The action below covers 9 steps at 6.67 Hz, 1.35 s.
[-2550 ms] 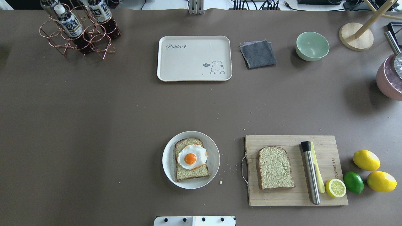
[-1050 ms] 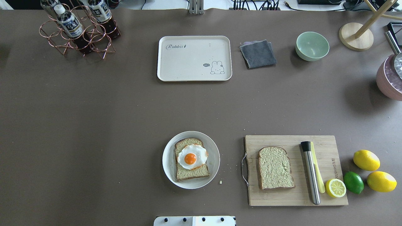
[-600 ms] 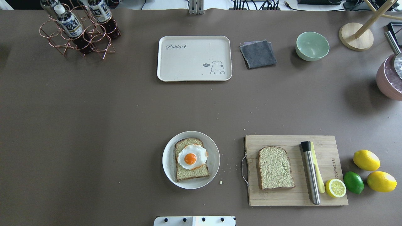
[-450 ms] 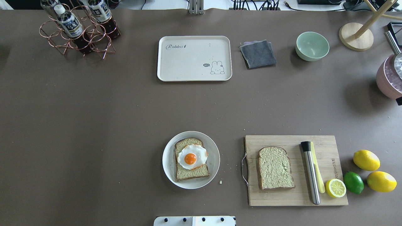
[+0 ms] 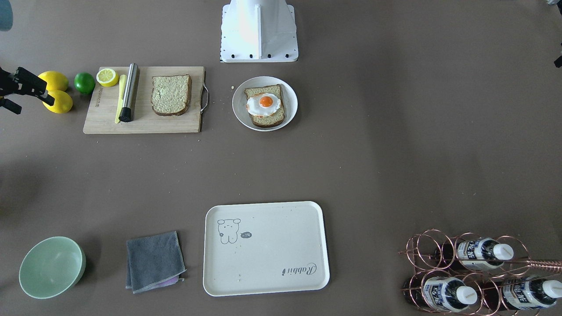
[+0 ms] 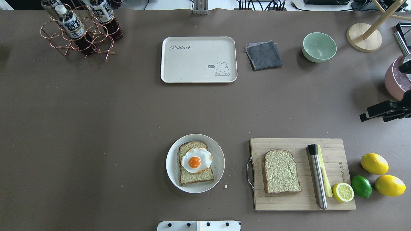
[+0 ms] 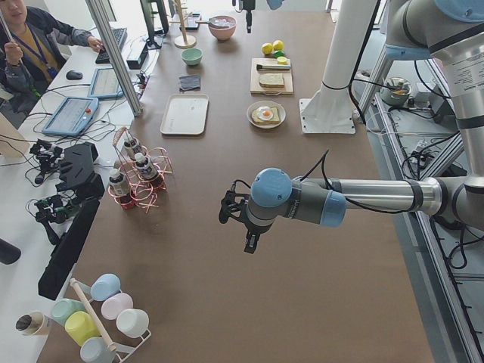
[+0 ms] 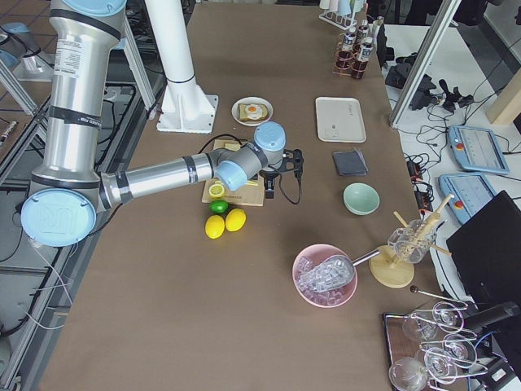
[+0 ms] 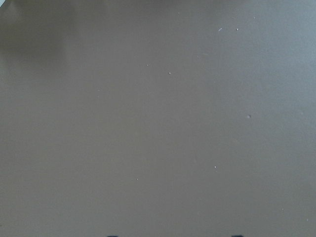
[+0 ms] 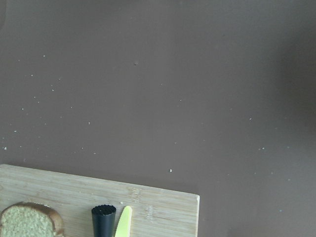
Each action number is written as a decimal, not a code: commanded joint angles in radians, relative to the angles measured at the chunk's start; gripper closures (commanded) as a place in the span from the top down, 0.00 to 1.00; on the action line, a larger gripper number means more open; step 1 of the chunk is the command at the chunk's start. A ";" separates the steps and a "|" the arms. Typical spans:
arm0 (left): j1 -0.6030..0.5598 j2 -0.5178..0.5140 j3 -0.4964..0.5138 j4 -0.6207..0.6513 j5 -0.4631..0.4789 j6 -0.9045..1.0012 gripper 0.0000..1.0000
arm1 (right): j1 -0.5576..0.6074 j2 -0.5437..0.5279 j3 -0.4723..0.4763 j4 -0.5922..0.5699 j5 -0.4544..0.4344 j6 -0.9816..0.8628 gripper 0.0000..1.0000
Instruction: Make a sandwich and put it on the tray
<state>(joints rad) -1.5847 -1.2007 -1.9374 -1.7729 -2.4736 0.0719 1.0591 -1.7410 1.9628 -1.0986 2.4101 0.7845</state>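
A slice of bread topped with a fried egg [image 6: 194, 162] lies on a round white plate [image 6: 220, 166] near the front middle; it also shows in the front-facing view [image 5: 264, 104]. A second bread slice [image 6: 282, 171] lies on the wooden cutting board [image 6: 301, 200]. The cream tray [image 6: 192, 64] with "Rabbit" script sits empty at the far middle. My right gripper [image 6: 374, 115] is open and empty above the table, beyond the board's far right corner. My left gripper [image 7: 236, 227] hovers far off to the left. Its fingertips [image 9: 112, 235] show apart over bare table.
A steel muddler [image 6: 318, 176], yellow knife [image 6: 325, 181] and lemon half [image 6: 343, 192] lie on the board; a lime [image 6: 361, 186] and lemons [image 6: 374, 163] are beside it. A grey cloth [image 6: 264, 55], green bowl [image 6: 319, 47], bottle rack [image 6: 80, 32] and pink ice bowl [image 6: 396, 85] stand farther back.
My right gripper has come into the overhead view from the right edge, moving left. The bread, plate, tray and board have not moved.
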 commanded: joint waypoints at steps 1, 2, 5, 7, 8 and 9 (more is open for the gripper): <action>0.000 0.001 0.011 -0.020 -0.001 0.005 0.97 | -0.193 0.017 0.008 0.110 -0.127 0.232 0.99; 0.000 0.003 0.032 -0.095 0.005 0.003 0.98 | -0.259 0.043 0.008 0.112 -0.153 0.299 0.98; 0.000 0.001 0.046 -0.108 0.030 -0.041 0.98 | -0.460 0.115 0.038 0.108 -0.324 0.490 0.85; 0.000 0.001 0.046 -0.120 0.028 -0.066 0.98 | -0.543 0.114 0.033 0.109 -0.419 0.541 0.77; 0.000 0.001 0.046 -0.122 0.028 -0.067 0.98 | -0.574 0.121 0.027 0.111 -0.428 0.583 0.71; 0.000 0.001 0.046 -0.120 0.028 -0.067 0.98 | -0.614 0.124 0.019 0.112 -0.466 0.591 0.68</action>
<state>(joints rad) -1.5846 -1.1995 -1.8916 -1.8931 -2.4452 0.0059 0.4868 -1.6213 1.9900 -0.9880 1.9780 1.3559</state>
